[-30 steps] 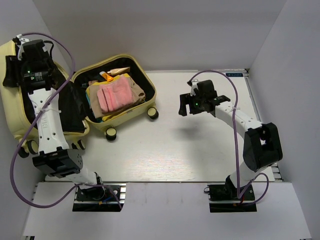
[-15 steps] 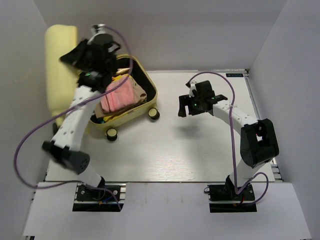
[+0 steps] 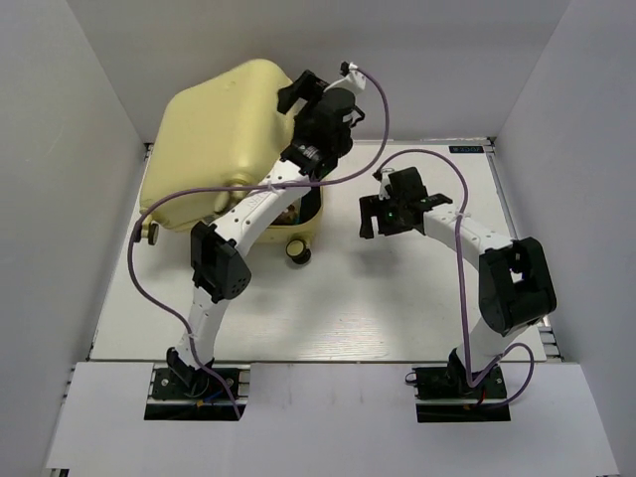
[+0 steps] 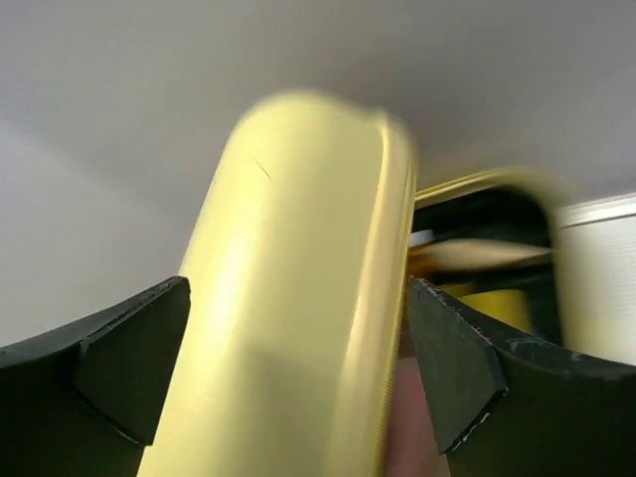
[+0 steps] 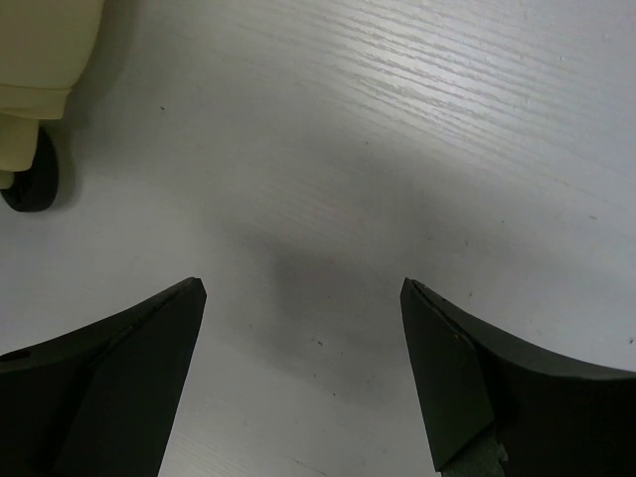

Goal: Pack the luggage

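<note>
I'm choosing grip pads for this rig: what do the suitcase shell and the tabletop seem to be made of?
The luggage: probably hard moulded plastic, pale yellow and smooth, semi-gloss; a soft highlight runs down its rounded lid. The table: white, matte, with fine parallel grain lines; likely laminate or painted wood, the look leaves that open.
</note>
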You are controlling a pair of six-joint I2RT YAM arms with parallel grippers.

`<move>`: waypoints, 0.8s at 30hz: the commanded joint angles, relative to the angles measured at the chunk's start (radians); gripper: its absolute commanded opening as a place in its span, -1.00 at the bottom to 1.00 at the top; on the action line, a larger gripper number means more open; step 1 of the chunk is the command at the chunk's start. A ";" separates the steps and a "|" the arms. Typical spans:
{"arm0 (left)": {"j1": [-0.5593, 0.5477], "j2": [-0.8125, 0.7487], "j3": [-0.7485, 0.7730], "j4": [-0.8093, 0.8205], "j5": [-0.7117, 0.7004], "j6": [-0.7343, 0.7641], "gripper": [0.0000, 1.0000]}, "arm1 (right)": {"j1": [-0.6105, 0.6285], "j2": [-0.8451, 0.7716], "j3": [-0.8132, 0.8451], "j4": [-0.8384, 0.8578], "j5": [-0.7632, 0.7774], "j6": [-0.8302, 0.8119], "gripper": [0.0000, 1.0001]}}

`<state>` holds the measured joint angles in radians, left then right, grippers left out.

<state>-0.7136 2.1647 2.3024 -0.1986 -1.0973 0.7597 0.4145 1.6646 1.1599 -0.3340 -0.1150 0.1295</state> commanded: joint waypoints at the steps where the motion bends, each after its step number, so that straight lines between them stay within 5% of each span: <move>1: -0.018 -0.084 0.017 -0.040 0.370 -0.516 1.00 | -0.003 -0.046 -0.020 0.010 0.043 0.022 0.72; 5: 0.009 -0.147 0.015 -0.110 0.670 -0.790 1.00 | -0.005 -0.052 -0.032 -0.016 0.150 0.047 0.76; 8: 0.013 -0.198 0.003 -0.134 0.829 -0.777 1.00 | -0.005 -0.072 -0.051 -0.023 0.222 0.065 0.79; 14: 0.124 -0.342 -0.125 -0.321 0.654 -0.741 1.00 | -0.005 -0.101 -0.052 -0.026 0.203 0.024 0.79; 15: 0.162 -0.356 -0.132 -0.496 0.654 -0.811 1.00 | -0.002 -0.100 -0.049 -0.023 0.158 0.010 0.79; 19: 0.475 -0.449 -0.288 -0.717 0.688 -0.962 1.00 | 0.004 -0.080 -0.035 0.012 -0.035 -0.076 0.73; 24: 0.690 -0.578 -0.490 -0.815 0.680 -1.063 0.97 | 0.015 0.010 0.101 -0.043 -0.025 -0.085 0.70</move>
<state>-0.0734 1.6882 1.8904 -0.8474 -0.4324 -0.1898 0.4229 1.6321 1.1561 -0.3649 -0.0971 0.0772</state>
